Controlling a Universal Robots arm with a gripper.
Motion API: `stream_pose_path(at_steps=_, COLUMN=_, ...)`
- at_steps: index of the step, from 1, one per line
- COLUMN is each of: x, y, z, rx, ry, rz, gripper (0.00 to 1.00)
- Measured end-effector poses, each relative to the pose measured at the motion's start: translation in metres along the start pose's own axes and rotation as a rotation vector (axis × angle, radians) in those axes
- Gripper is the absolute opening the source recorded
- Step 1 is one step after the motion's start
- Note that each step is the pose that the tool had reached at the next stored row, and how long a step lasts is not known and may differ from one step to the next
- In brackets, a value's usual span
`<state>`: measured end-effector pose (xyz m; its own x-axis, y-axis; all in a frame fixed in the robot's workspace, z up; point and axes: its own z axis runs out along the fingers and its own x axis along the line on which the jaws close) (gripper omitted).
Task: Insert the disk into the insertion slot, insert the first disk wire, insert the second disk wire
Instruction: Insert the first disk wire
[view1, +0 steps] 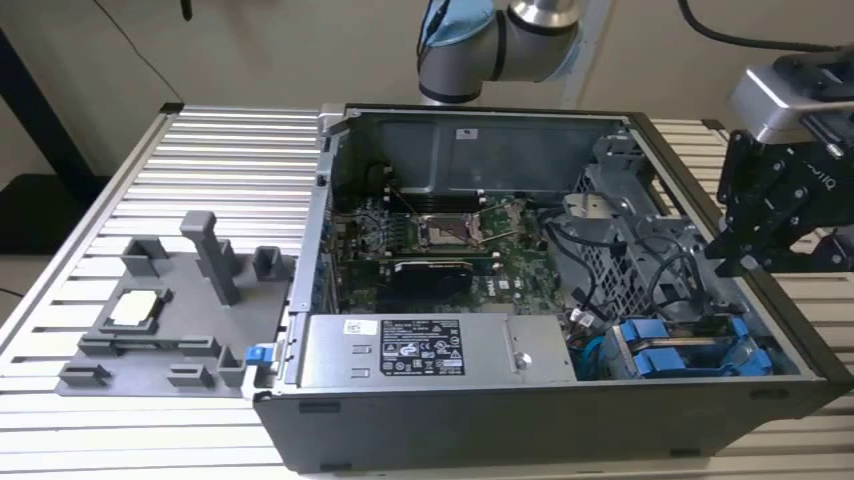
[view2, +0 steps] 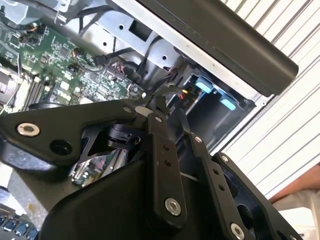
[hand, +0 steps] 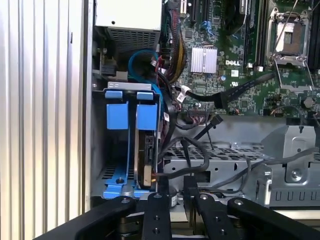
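Observation:
The disk (hand: 147, 155) stands edge-on in its blue carrier (hand: 148, 117), seated in the insertion slot of the grey drive cage (hand: 97, 150). Beside it is a second blue carrier (hand: 114, 117). A black wire (hand: 172, 173) runs from the disk's near end across the cage (hand: 220, 160). My gripper (view1: 731, 262) hangs above the case's wall at the exterior view's right, beside the blue carriers (view1: 667, 355). Its black fingers (hand: 156, 205) lie close together in both wire-facing wrist views, as do the fingers (view2: 159, 145), with nothing visibly held between them.
The open case holds a green motherboard (view1: 441, 240) and a grey power-supply box (view1: 427, 350). Loose black cables with connectors (hand: 217, 100) cross near the cage. A grey fixture tray (view1: 174, 320) sits on the slatted table (view1: 227, 150) at the exterior view's left.

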<state>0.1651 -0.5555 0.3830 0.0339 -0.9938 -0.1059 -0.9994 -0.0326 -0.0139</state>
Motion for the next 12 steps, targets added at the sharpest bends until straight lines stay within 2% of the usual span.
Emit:
stream_pose_path(at_steps=4, x=-0.0132, y=0.0001, z=0.0013, rx=0.0000, ry=0.0001, rz=0.000, gripper=0.27)
stream_pose_path(at_steps=7, x=-0.0200, y=0.0012, z=0.0021, rx=0.0001, ry=0.0000, rz=0.000, gripper=0.27)
stream_pose_path(at_steps=12, x=-0.0274, y=0.0097, z=0.0028, rx=0.0001, ry=0.0001, rz=0.000, gripper=0.27)
